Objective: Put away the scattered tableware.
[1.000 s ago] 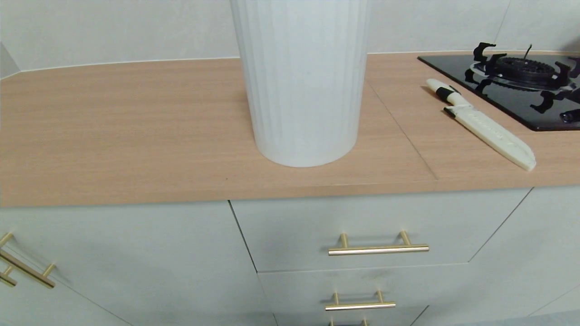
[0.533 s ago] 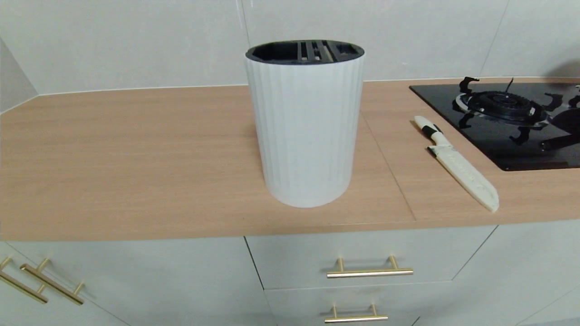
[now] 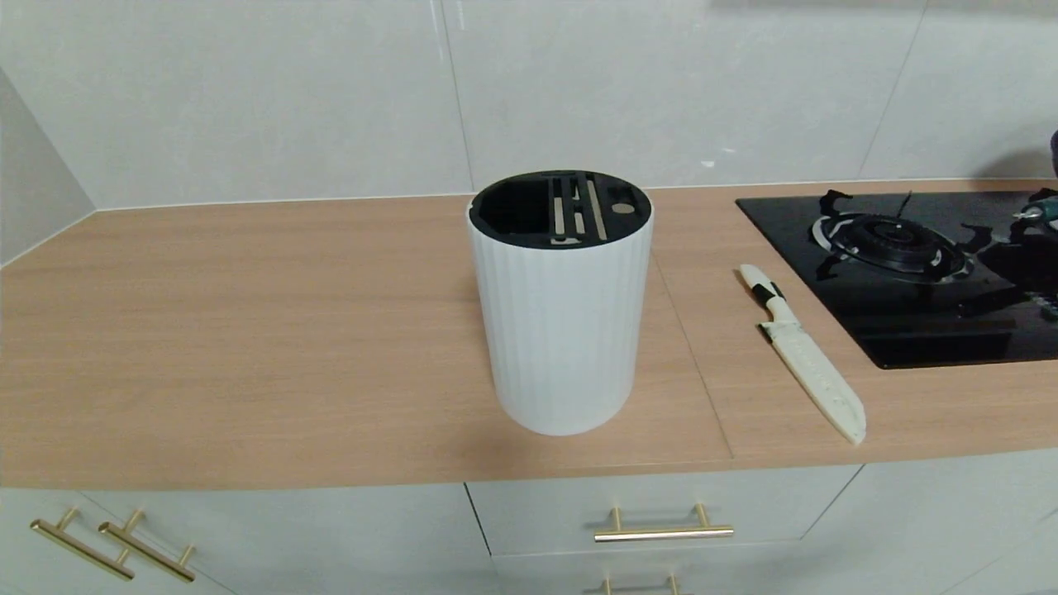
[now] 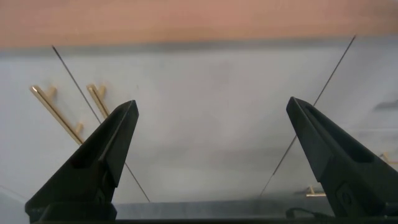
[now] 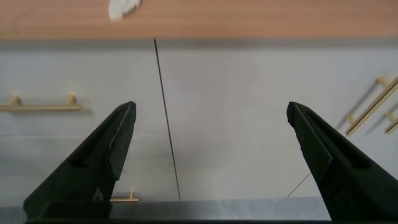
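A white ribbed cylindrical knife holder (image 3: 562,318) with a black slotted top stands on the wooden counter (image 3: 248,330), near the middle. A cream-coloured knife (image 3: 803,354) with a black band on its handle lies flat to the holder's right, blade tip toward the counter's front edge; the tip (image 5: 124,9) also peeks over the counter edge in the right wrist view. My left gripper (image 4: 211,109) is open below the counter edge, facing the cabinet fronts. My right gripper (image 5: 211,112) is open too, held in front of the cabinet doors with nothing between its fingers.
A black gas hob (image 3: 901,264) with a burner sits at the counter's right end, just beyond the knife. Pale cabinet doors and drawers with brass bar handles (image 3: 661,533) run below the counter. A tiled wall backs the counter.
The head camera has risen, so the whole picture has shifted down: the holder's slotted top and more wall are now in sight. Holder and knife have not moved on the counter.
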You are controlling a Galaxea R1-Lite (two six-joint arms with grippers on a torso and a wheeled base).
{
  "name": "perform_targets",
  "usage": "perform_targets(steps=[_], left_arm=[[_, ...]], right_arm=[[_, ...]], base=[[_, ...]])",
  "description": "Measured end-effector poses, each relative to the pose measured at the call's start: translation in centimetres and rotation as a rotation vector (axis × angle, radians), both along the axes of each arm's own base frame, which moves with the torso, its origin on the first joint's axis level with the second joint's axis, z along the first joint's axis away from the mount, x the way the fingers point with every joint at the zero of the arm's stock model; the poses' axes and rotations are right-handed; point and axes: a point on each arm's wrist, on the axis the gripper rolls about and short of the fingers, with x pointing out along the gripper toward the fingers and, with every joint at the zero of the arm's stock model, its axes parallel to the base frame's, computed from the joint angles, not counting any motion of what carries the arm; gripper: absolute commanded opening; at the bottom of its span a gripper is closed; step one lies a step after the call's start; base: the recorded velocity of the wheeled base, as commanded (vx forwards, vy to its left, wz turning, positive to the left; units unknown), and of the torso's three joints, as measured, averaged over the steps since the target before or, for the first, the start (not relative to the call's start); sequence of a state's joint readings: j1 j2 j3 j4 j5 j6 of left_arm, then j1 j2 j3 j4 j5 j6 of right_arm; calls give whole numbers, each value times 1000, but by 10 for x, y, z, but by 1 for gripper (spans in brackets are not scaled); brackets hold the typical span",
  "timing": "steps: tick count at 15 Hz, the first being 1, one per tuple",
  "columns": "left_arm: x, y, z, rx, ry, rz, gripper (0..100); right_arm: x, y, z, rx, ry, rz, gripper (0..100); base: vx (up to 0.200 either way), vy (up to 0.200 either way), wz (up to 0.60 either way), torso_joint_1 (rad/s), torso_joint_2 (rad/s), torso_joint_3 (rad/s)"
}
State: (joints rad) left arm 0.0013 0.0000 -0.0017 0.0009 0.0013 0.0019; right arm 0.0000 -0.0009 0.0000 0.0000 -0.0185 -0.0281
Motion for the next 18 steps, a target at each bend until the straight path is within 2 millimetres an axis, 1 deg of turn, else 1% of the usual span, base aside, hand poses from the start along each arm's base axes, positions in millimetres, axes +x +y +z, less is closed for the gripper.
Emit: perform_targets(steps=[14,18], left_arm=[[0,0,0,0,-2,0,100],[0,0,0,-1,-1,0,100]], right_arm=[[0,0,0,1,0,0,100],[0,0,0,0,0,0,100]], base=[[0,0,0,258,-553,-298],[0,0,0,205,-424,-221]])
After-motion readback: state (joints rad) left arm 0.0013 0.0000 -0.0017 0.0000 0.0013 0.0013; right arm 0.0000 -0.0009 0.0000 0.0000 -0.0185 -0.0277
